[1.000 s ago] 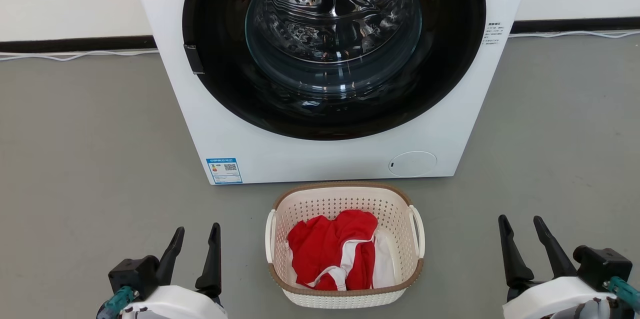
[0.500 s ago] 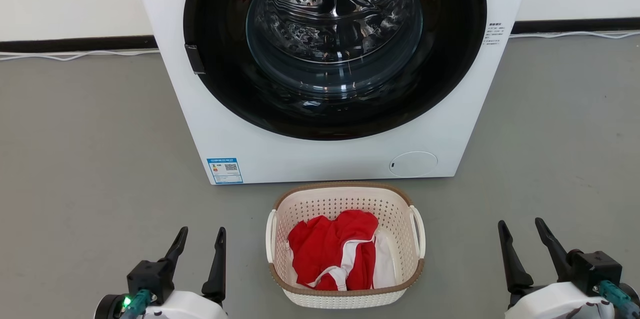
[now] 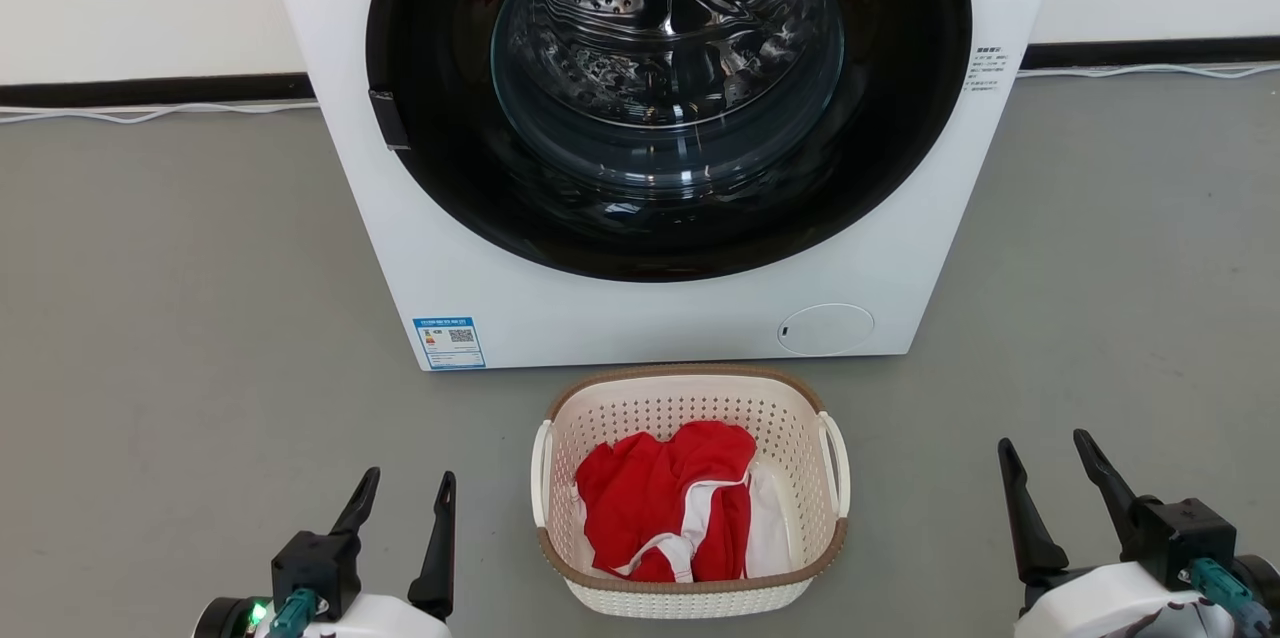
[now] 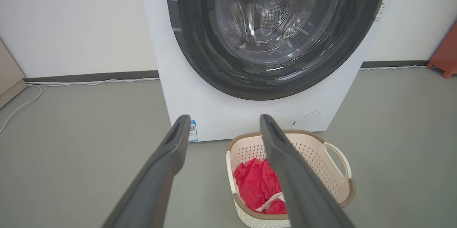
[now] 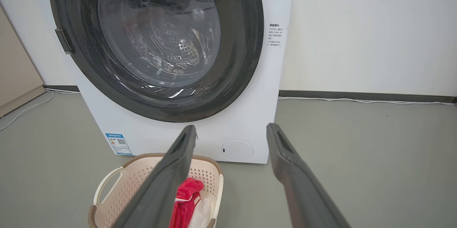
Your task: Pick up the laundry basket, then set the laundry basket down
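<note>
As left claw (image 3: 410, 474), right claw (image 3: 1042, 439) gape, laundry basket (image 3: 690, 406) seems untouched.

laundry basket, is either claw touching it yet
No, the left claw and the right claw both stand open, well off to either side of the laundry basket, with grey gaps between.

— Where is the head camera looking?
— It is looking down from above at the washing machine (image 3: 660, 138) and basket (image 3: 690, 406). Both wrist cameras are facing the same two, lower, from either side.
</note>
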Motion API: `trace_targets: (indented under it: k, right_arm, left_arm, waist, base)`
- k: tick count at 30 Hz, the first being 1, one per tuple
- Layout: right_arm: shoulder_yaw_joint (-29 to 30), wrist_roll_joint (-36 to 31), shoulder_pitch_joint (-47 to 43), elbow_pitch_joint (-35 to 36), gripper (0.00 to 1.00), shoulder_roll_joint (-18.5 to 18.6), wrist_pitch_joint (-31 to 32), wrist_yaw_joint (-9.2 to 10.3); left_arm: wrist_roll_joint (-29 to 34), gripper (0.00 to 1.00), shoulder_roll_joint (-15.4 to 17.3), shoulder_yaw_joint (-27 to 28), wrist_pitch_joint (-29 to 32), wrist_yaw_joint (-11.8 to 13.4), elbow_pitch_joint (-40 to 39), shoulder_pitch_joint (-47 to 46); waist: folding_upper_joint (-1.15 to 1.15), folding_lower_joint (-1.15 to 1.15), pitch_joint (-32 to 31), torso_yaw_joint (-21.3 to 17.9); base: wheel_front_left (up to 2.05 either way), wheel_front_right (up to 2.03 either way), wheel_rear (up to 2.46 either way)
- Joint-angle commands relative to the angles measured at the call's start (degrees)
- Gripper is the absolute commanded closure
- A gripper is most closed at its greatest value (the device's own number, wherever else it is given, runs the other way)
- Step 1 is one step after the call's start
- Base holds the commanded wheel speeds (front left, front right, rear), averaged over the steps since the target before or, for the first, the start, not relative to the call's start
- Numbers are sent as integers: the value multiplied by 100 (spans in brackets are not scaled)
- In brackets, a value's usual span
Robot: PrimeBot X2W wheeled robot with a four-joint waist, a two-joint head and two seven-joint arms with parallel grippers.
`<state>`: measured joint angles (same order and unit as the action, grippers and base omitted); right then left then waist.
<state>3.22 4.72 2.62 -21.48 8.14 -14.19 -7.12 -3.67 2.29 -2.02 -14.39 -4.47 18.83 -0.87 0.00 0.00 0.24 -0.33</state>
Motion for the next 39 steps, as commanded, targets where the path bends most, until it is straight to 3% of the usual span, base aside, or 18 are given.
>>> trace_targets:
  k: [1,19,39]
  right_arm:
    - [-110,25,197,79,0,82,-81,-36]
    - [-81,23,237,39,0,19,-81,-36]
    - [43,67,1278,-248,0,-141,-81,-36]
  left_arm:
    - [-74,0,59,169,-61,61,-76,-233]
    - [-151,0,59,166,-61,89,6,-354]
    - [-270,0,59,-297,-61,326,402,-1590]
  waist:
    - [0,0,0,1]
    - [0,0,149,14]
    - [0,0,1624,78]
  base:
    - [0,0,0]
    - [0,0,0]
    - [0,0,0]
